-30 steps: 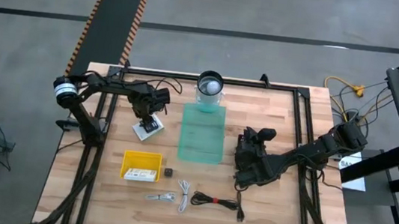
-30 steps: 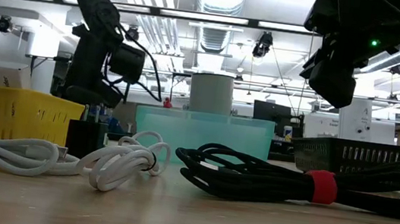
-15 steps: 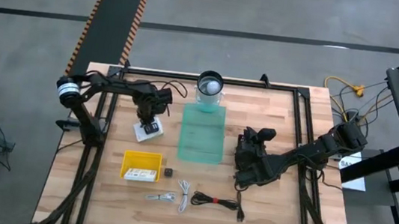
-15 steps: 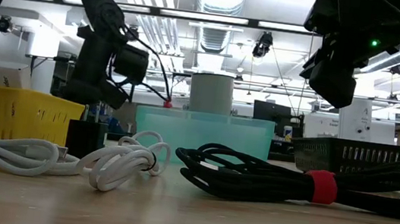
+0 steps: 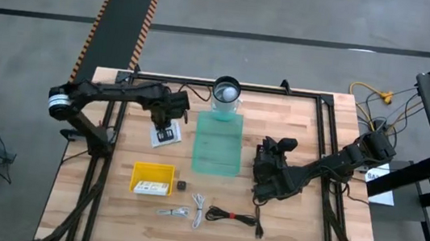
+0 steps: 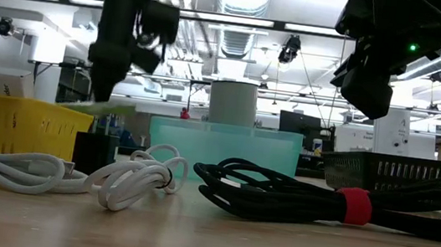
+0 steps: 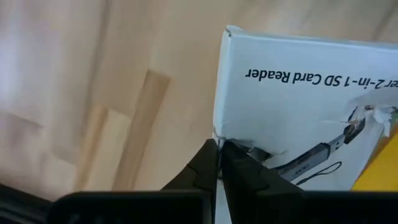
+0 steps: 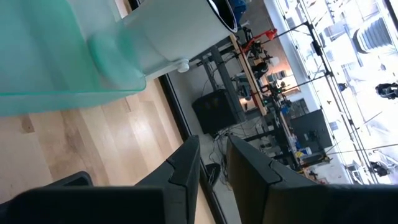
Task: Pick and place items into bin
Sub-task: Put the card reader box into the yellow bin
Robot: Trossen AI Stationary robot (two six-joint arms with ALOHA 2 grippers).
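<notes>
Your left gripper (image 7: 219,163) is pinched tight on one edge of the white card-reader packet (image 5: 166,134), lifted off the table beside the teal bin's (image 5: 216,163) left wall. Gripped so thinly, it could pivot or slip free. Your right gripper (image 8: 211,163), narrowly parted, holds nothing

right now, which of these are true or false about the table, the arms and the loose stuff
1. The left gripper is shut on the white packet. True.
2. The packet lies flat on the table. False: the low view shows it lifted.
3. The teal bin sits between the two arms. True.
4. The black cable is inside the yellow basket. False: it lies on the table.
5. The right gripper holds a white cable. False: nothing between its fingers.
</notes>
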